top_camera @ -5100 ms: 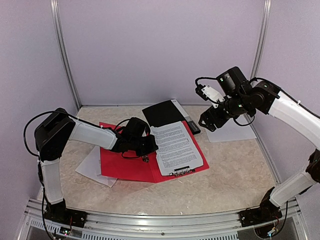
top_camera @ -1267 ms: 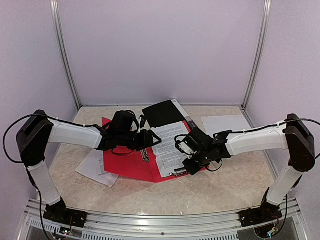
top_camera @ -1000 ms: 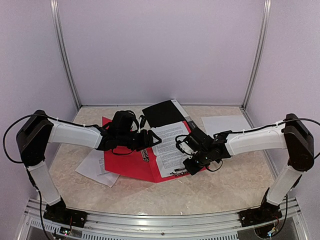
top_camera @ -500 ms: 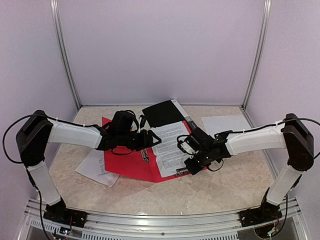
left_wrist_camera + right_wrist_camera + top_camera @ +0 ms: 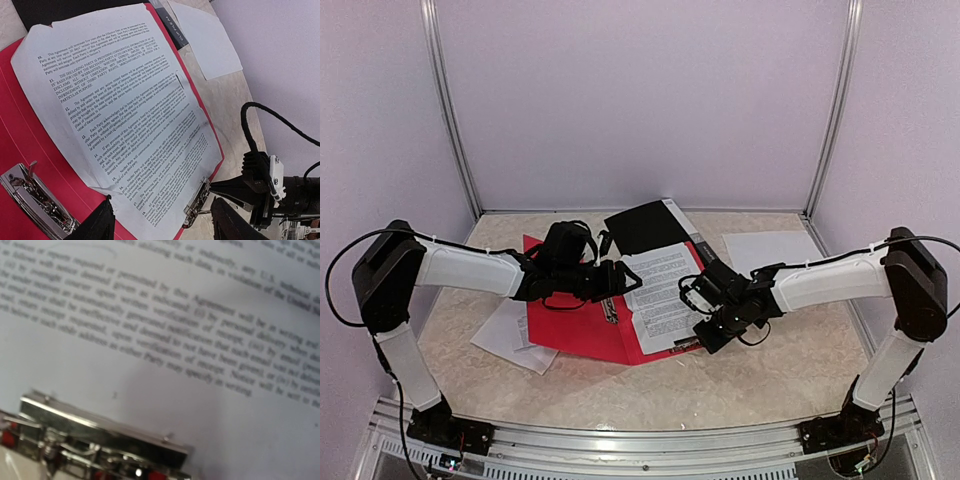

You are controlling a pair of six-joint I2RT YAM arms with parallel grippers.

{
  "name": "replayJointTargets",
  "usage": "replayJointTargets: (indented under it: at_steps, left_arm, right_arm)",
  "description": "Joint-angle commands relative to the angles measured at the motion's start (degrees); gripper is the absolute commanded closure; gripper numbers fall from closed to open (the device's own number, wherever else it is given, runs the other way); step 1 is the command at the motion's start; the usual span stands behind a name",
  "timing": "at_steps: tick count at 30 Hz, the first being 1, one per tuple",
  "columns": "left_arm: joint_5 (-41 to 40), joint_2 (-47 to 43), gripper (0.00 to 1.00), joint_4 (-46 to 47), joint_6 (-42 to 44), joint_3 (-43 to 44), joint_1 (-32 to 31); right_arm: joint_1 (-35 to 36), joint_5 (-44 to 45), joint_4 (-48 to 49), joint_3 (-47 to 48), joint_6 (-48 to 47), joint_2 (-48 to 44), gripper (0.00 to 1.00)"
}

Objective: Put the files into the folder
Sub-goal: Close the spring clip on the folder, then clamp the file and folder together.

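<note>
The red folder (image 5: 570, 325) lies open on the table, ring binder (image 5: 27, 192) in its middle. One of the files, a printed sheet (image 5: 660, 285), lies on its right half under a metal clip (image 5: 197, 200) at the near edge. My left gripper (image 5: 628, 278) hovers open above the sheet's left side, holding nothing. My right gripper (image 5: 705, 340) is shut, and its tips (image 5: 216, 187) point at the clip from the right. In the right wrist view the sheet (image 5: 165, 365) and clip (image 5: 100, 440) fill the frame and my own fingers stay out of sight.
A black folder (image 5: 645, 225) lies behind the red one. One blank white sheet (image 5: 770, 248) rests at the back right. More white sheets (image 5: 500, 335) stick out from under the red folder's left edge. Metal frame posts stand at the back corners.
My right gripper has crept a little to the right and nearer along the folder's clip edge. The left arm has stayed still, and the sheet has not moved.
</note>
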Motion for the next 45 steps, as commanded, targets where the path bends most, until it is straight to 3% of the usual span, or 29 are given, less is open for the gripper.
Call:
replayJointTargets:
  at_steps: [1, 8, 13, 18, 20, 24, 28, 34, 45]
  left_arm:
    - [-1.08, -1.56, 0.37, -1.32, 1.29, -0.47, -0.13]
    - [-1.46, -2.11, 0.37, -2.12, 2.22, 0.24, -0.30]
    - [-1.94, -1.75, 0.36, -2.96, 2.98, 1.47, -0.64]
    - [-2.02, -1.30, 0.36, -3.06, 3.00, 2.18, -0.74]
    - [-2.05, -1.05, 0.36, -3.16, 3.21, 2.42, -0.74]
    - [-2.15, -0.74, 0.36, -3.17, 3.40, 2.52, -0.82]
    - [-2.38, -0.90, 0.36, -3.23, 3.52, 2.35, -0.91]
    - [-2.50, -1.03, 0.36, -3.20, 3.61, 2.27, -1.09]
    - [-3.01, -1.12, 0.36, -3.47, 3.62, 2.08, -1.27]
  right_arm:
    - [-0.76, 2.03, -2.90, -0.31, 0.27, -2.89, 0.95]
    - [-0.75, 2.52, -7.56, -0.98, 1.35, -9.47, 0.86]
    - [0.07, -1.00, -7.82, -0.94, 3.22, -14.22, 0.70]
    - [3.03, -1.22, -8.16, 1.64, 5.33, -13.28, 0.53]
    - [4.11, -1.02, -7.81, 2.46, 5.93, -12.26, 0.51]
    - [4.76, -0.29, -7.53, 3.30, 6.35, -9.20, 0.52]
    - [4.85, 0.85, -7.36, 3.96, 6.53, -7.61, 0.63]
    - [4.87, 1.01, -6.84, 4.55, 6.26, -6.73, 0.70]
    - [4.81, 1.26, -6.66, 5.14, 5.41, -5.10, 0.76]
